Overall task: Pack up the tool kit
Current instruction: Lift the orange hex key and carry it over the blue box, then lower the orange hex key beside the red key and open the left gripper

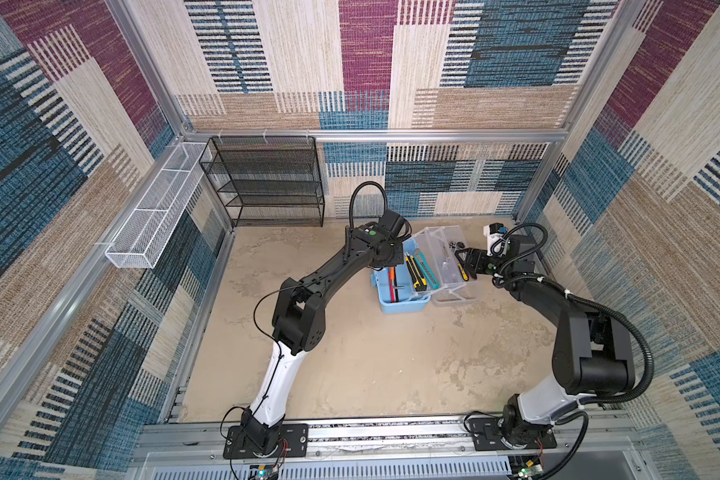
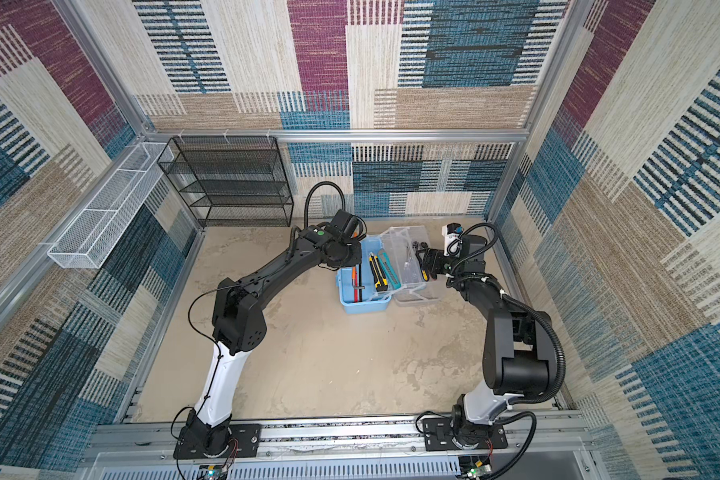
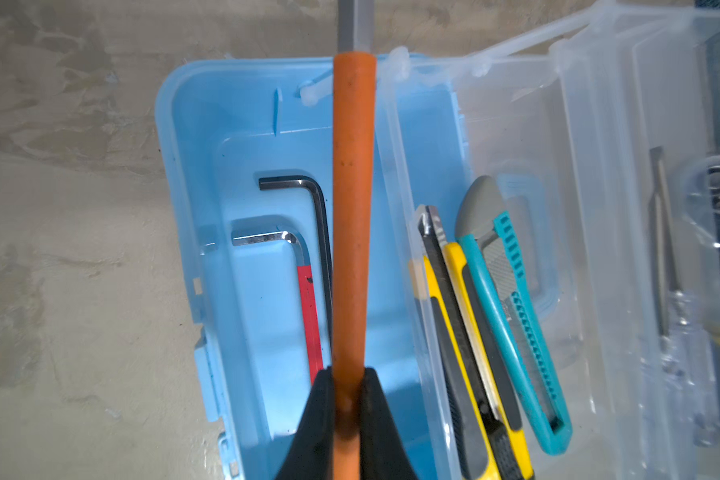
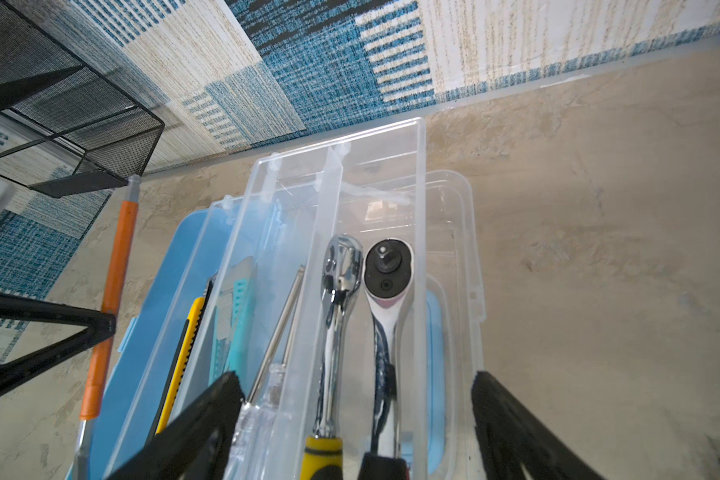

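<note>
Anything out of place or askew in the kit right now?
Nothing spilled or damaged. The orange-sleeved tool is not yet packed: the left gripper holds it above the light blue toolbox. The yellow utility knife and teal utility knife lie slanted in the clear tray.

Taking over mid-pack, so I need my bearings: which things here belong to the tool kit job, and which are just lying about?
Job: toolbox, tray, hex keys, knives, ratchets, screwdriver, orange tool clamped in left gripper.
Lying about: black rack, white basket.
</note>
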Tool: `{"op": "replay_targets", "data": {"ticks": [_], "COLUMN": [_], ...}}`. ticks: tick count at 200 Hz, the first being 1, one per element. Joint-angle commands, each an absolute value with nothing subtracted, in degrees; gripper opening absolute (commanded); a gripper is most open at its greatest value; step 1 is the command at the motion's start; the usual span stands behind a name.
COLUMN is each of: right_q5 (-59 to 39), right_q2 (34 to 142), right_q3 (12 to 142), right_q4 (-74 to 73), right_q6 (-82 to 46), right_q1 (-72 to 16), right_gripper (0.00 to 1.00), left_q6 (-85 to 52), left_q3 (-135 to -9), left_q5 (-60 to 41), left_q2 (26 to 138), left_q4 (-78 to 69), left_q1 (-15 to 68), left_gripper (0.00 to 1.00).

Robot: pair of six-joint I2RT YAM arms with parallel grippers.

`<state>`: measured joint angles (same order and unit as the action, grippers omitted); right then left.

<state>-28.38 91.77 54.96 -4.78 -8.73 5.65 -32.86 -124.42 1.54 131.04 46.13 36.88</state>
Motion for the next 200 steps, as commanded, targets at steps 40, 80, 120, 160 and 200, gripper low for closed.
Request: {"op": "replay_targets", "data": {"ticks": [40,80,120,160,200], "right_q5": [-29.63,-30.76,-30.50,-31.33,-31.66], "right_q2": [91.05,91.03,90.89,91.23,91.47], "right_q3": [54.97,55.24,55.55,55.28,55.46], "right_q4": [-6.33,-6.70,-6.51,-6.70,-6.76], "right_q6": [-8.70,-8.88,-8.40,-8.79,-8.92], "right_q1": [5.62,5.58,5.62,5.62,5.62], "right_gripper": [0.88,0.88,0.88,0.88,0.88], "left_q6": [-35.06,-36.22,-37.86,-37.44,-36.88], "left_q3": [-126.14,-127.43,-126.15,-126.37,-127.04], "left_q5": [-0.44,-2.20,-3.34,-3.63,-2.52], "left_q2": [134.52,135.69,135.00,134.05,132.91], "left_q4": [50.32,50.29,50.33,50.24,50.19], "left_q1": [35.93,35.84,35.94,35.92,35.90], "left_gripper": [0.00,0.00,0.01,0.25,0.45]}}
